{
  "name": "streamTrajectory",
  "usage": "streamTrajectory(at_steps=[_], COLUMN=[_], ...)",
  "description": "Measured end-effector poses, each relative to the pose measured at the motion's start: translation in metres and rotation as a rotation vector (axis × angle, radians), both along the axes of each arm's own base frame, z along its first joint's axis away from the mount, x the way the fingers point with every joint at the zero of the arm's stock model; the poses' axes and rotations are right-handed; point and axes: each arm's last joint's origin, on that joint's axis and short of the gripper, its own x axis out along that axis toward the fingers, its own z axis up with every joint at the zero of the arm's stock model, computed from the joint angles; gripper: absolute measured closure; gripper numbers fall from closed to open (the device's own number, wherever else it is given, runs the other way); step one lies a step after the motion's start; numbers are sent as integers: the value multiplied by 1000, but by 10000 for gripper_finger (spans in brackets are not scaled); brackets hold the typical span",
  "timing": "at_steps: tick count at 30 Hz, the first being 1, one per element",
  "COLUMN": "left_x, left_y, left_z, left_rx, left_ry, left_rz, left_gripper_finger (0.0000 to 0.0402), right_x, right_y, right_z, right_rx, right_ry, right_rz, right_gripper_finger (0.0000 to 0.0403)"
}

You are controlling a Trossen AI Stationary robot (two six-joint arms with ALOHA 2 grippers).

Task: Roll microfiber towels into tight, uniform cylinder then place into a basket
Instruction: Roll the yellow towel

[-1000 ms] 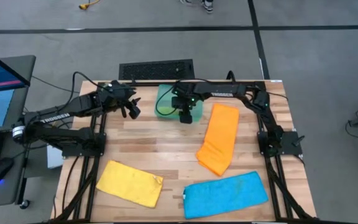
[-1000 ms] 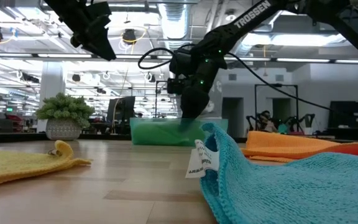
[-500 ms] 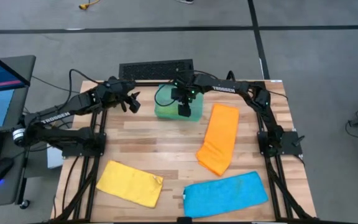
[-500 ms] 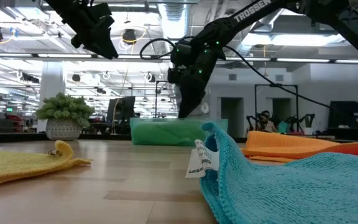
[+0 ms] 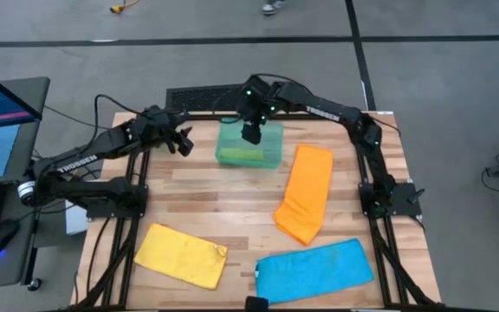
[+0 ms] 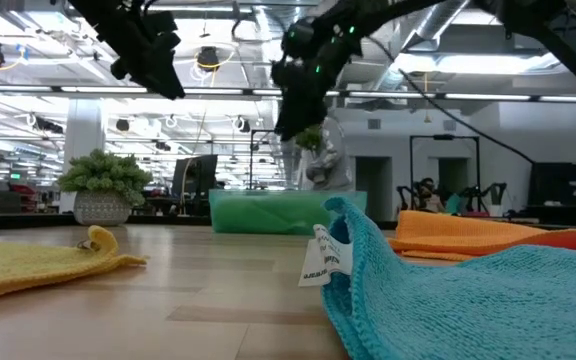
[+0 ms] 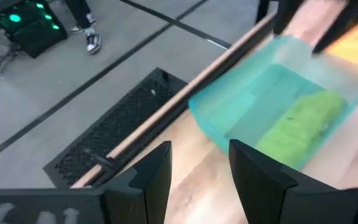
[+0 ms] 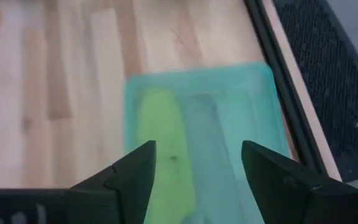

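Observation:
The teal basket (image 5: 267,130) stands at the table's far middle, and a rolled green towel (image 5: 243,155) lies on its floor along the near wall. My right gripper (image 5: 251,134) hangs open above the basket, clear of it; its wrist view looks down on the basket (image 8: 229,118) and the roll (image 8: 160,143). My left gripper (image 5: 183,144) waits open in the air to the left of the basket (image 7: 241,93). The orange towel (image 5: 304,192), the yellow towel (image 5: 181,255) and the blue towel (image 5: 314,270) lie flat on the table.
A black floor grate (image 5: 217,95) lies just beyond the table's far edge. A potted spiky plant ball (image 6: 103,178) shows at the left in the low view. Bare wood lies between the basket and the towels.
My right gripper has risen from inside the basket to well above it and drifted a little toward the far edge. The green roll has stayed in the basket.

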Motion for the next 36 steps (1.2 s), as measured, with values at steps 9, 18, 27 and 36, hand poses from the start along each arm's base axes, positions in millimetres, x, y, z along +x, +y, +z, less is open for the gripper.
streamTrajectory(at_steps=[9, 18, 27, 36], left_x=[-12, -8, -6, -5], left_y=[-24, -47, -77, -113], left_z=[10, 6, -7, -48], left_rx=[-10, -96, -164, -352], left_ry=[-68, -39, 47, 102], left_rz=[-61, -236, -402, -576], left_gripper_finger=[249, 249, 249, 249], right_x=[-19, -9, -9, -2], right_y=[56, 140, 206, 250], right_z=[48, 53, 23, 19], right_rx=[-46, -59, -54, 56], right_ry=[28, 71, 149, 7], right_rz=[-62, -4, -107, -250], right_gripper_finger=[143, 143, 143, 143])
